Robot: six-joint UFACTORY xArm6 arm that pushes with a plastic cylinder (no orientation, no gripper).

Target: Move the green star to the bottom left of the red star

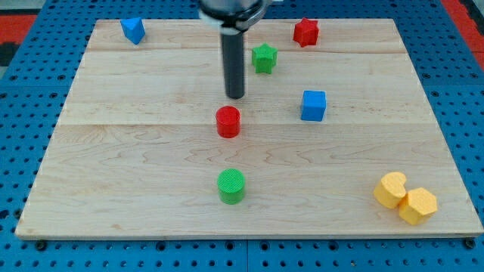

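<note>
No writing, label, brand or number can be read anywhere here. The blocks and the board carry none.

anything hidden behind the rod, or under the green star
Only bare board shows around the rod; its width could hide little. My tip stands left-below the green star, which rests flat on wood.

Light falls bright and even across my wooden board [151, 151] — no glare, only faint soft shadows close under each block, like the green cylinder [231, 186]. My rod [235, 57] looks slightly soft at the view's top (blurred where it is cut off) — the blocks stay sharp.
</note>
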